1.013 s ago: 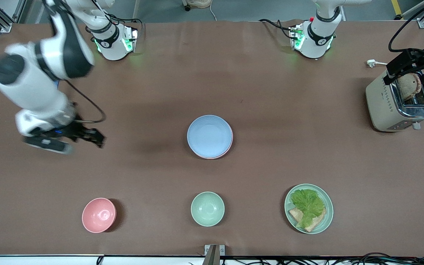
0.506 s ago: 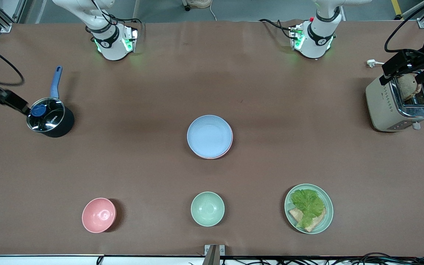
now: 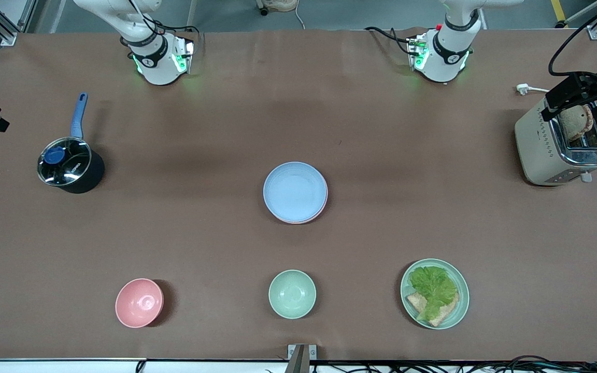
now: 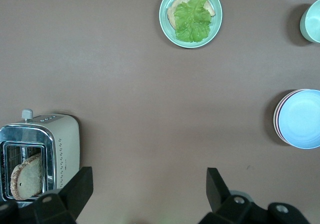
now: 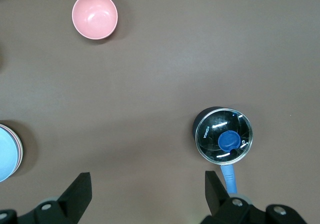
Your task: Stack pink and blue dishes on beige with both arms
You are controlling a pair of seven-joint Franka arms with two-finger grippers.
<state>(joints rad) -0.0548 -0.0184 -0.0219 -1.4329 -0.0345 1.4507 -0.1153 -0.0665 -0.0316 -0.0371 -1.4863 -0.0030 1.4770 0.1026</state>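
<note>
Blue plate [image 3: 295, 190] tops the stack mid-table, pink rim [image 3: 321, 210] showing under it; beige not visible, presumably at the bottom. Stacking looks done. Left gripper [image 4: 147, 189] hangs over the toaster [image 3: 563, 147], right gripper [image 5: 147, 190] beside the pot [image 5: 224, 135]; both wide open, empty.

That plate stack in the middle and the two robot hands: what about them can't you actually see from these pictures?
- Beige plate: hidden in every view under the blue plate; only a pink plate's rim peeks out.
- Right gripper: in the front view cut off by the edge, at the right arm's end of the table.
- Left gripper: over the toaster, which it partly covers in the front view.
- Both stand open and empty.
</note>
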